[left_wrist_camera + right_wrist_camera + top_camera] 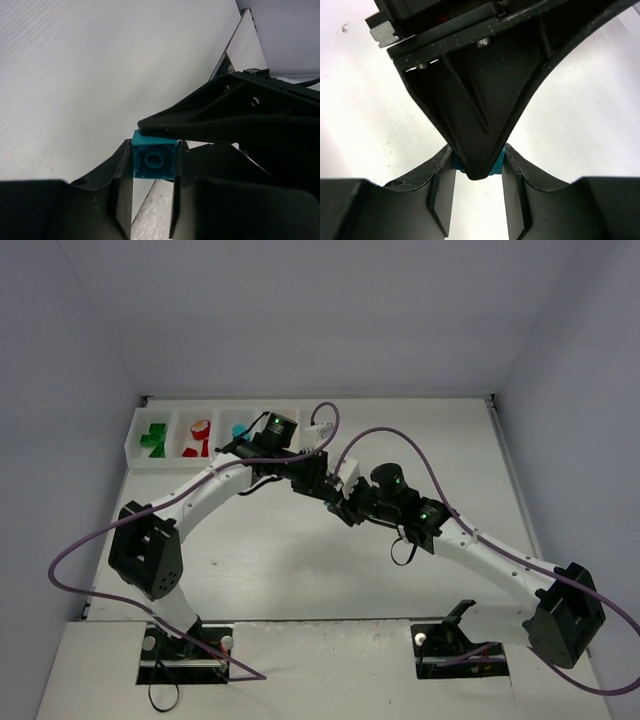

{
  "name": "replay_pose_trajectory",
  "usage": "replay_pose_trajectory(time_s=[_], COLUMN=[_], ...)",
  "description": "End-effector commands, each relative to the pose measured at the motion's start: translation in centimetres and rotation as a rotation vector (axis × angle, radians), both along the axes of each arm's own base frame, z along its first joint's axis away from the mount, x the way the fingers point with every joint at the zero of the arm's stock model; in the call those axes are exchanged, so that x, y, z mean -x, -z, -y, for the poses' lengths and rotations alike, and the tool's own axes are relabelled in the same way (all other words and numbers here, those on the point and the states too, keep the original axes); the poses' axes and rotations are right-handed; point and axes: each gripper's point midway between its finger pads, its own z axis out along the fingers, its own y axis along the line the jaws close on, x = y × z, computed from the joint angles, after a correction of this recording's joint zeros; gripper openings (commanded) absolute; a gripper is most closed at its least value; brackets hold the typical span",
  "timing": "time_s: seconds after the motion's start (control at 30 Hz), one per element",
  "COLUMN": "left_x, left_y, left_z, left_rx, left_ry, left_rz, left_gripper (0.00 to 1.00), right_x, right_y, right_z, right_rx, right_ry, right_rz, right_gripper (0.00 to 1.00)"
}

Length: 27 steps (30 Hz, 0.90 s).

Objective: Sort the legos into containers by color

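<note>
My two grippers meet above the table's middle, tip to tip. My left gripper [336,496] [153,162] is shut on a cyan-blue lego [152,159], its hollow underside facing the wrist camera. My right gripper [350,510] [477,167] is opening around the same cyan lego [499,163], mostly hidden there behind a left finger [475,125]. A right finger [220,112] lies across the brick's top. The white four-compartment tray [130,452] stands far left, holding green legos [153,440], red legos [198,438] and a cyan lego [240,430].
The left arm's wrist [275,430] overhangs the tray's right end and hides much of its last compartment. Purple cables [400,435] loop over both arms. Grey walls [80,360] close the table at the left, back and right.
</note>
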Motion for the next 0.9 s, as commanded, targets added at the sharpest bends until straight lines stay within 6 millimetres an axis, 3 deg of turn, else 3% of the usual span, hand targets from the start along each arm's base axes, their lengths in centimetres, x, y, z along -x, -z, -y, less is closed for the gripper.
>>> replay_pose_trajectory(time_s=[0.0,0.03,0.07,0.1,0.2,0.27,0.3,0.37,0.43,0.5,0.53,0.6,0.63,0.67,0.7,0.77,0.8,0.87], left_x=[0.5,0.4,0.1,-0.6,-3.4,-5.5,-7.8,-10.2,-13.8,-16.7,-18.3,-20.8,-22.3,-23.2,-24.3,-26.4,-27.3,-28.9], left_y=[-1.8,-1.7,-1.6,-1.4,-0.4,-0.1,0.2,0.4,0.4,-0.9,-0.5,-1.8,-0.4,-0.3,1.6,1.1,2.4,1.4], left_z=[0.5,0.4,0.0,-0.4,-3.2,-5.6,-8.0,-10.6,-14.9,-17.9,-19.4,-21.0,-22.2,-22.6,-23.0,-23.8,-24.0,-25.0], left_rx=[0.055,0.047,0.035,0.012,-0.086,-0.158,-0.215,-0.281,-0.398,-0.453,-0.504,-0.525,-0.575,-0.593,-0.629,-0.646,-0.665,-0.681], left_ry=[0.052,0.047,0.031,0.004,-0.105,-0.185,-0.271,-0.363,-0.515,-0.621,-0.674,-0.731,-0.763,-0.777,-0.773,-0.810,-0.808,-0.858], left_rz=[0.061,0.068,0.072,0.084,0.115,0.149,0.185,0.222,0.292,0.364,0.390,0.444,0.440,0.449,0.431,0.460,0.450,0.487], left_gripper=[0.03,0.02,0.02,0.02,0.02,0.02,0.02,0.01,0.02,0.01,0.01,0.02,0.03,0.06,0.11,0.12,0.16,0.28], right_x=[-1.2,-1.3,-1.2,-1.3,-1.3,-1.2,-1.2,-1.1,-1.4,-1.5,-1.5,-1.6,-1.6,-1.7,-1.8,-2.0,-2.0,-2.0], right_y=[-3.7,-3.5,-3.1,-2.8,-2.2,-2.1,-2.0,-1.8,-1.8,-1.6,-1.6,-1.5,-1.5,-1.4,-1.5,-1.5,-1.5,-1.8], right_z=[-0.5,-0.4,-0.3,-0.2,0.2,0.3,0.5,0.7,1.1,1.4,1.6,1.7,1.8,1.9,1.8,1.9,1.9,1.9], right_rx=[-0.093,-0.087,-0.081,-0.075,-0.065,-0.068,-0.066,-0.069,-0.068,-0.072,-0.073,-0.080,-0.082,-0.082,-0.092,-0.095,-0.100,-0.112], right_ry=[0.022,0.027,0.030,0.041,0.062,0.072,0.082,0.096,0.129,0.156,0.167,0.185,0.192,0.203,0.214,0.231,0.238,0.249], right_rz=[0.099,0.096,0.091,0.086,0.066,0.055,0.053,0.043,0.044,0.032,0.032,0.019,0.016,0.014,0.004,-0.005,-0.016,-0.028], right_gripper=[0.22,0.40,0.50,0.69,0.80,0.81,0.81,0.81,0.81,0.80,0.80,0.79,0.79,0.79,0.79,0.79,0.79,0.80])
